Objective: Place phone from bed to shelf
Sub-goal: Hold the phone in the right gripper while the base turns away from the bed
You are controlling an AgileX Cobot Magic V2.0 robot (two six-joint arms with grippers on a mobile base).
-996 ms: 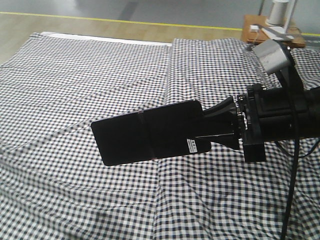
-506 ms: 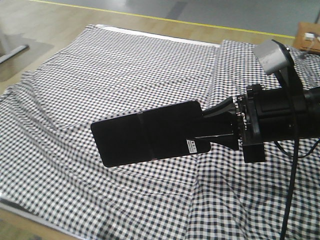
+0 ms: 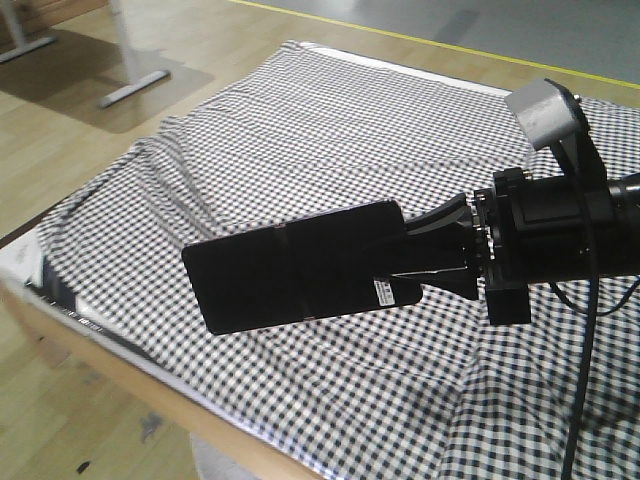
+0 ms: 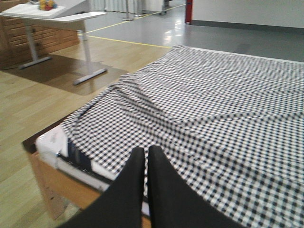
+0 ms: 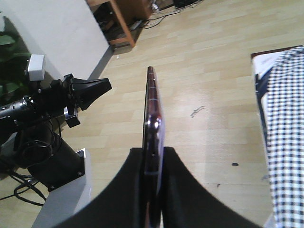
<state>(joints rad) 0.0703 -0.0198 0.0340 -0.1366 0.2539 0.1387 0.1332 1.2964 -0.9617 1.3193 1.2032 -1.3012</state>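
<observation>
The phone (image 3: 300, 265), a wide glossy black slab with a centre crease and a white sticker, hangs in the air above the gingham bed (image 3: 330, 120). My right gripper (image 3: 405, 250) is shut on its right end. In the right wrist view the phone (image 5: 152, 118) shows edge-on between the black fingers (image 5: 178, 180), over wooden floor beside the bed (image 5: 285, 118). My left gripper (image 4: 143, 151) is shut with nothing in it, above the bed's corner (image 4: 228, 95). The shelf is out of view.
The bed's wooden front edge (image 3: 120, 370) runs diagonally at lower left, with bare wooden floor beyond. A white desk (image 4: 57, 14) on metal legs (image 3: 130, 80) stands at the far left. Brown wooden furniture (image 5: 121, 19) and the robot's left arm (image 5: 57, 99) show in the right wrist view.
The front view has swung left: the bed slid right in the frame, and its left edge, the floor and desk legs came into sight. The phone stays gripped in the same place.
</observation>
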